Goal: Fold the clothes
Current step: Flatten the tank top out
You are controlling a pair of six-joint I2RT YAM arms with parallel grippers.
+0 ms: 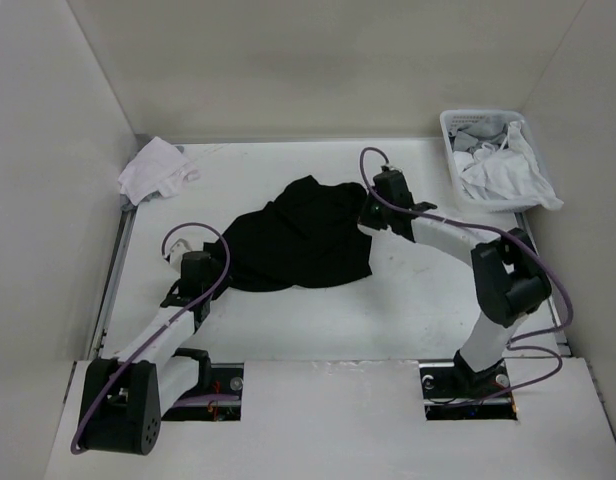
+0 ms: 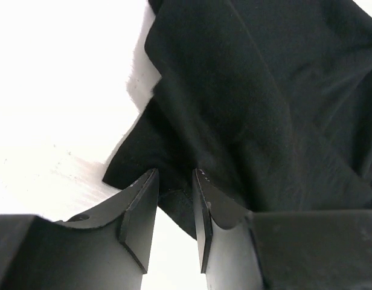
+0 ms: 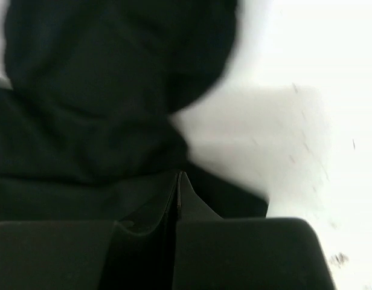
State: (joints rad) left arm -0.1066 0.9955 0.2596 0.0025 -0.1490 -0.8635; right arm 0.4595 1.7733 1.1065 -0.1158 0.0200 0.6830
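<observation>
I see my right gripper (image 3: 177, 176) clenched on the soft, crumpled black T-shirt (image 1: 308, 235) mid-frame; my left gripper (image 2: 176, 175) stands parted astride its thin hem.

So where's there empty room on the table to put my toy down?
Two bare patches on the table: the near strip between the black T-shirt and the arm bases, and the far strip between the white cloth bundle and the basket. The middle is crowded: shirt, left hand and right hand.
</observation>
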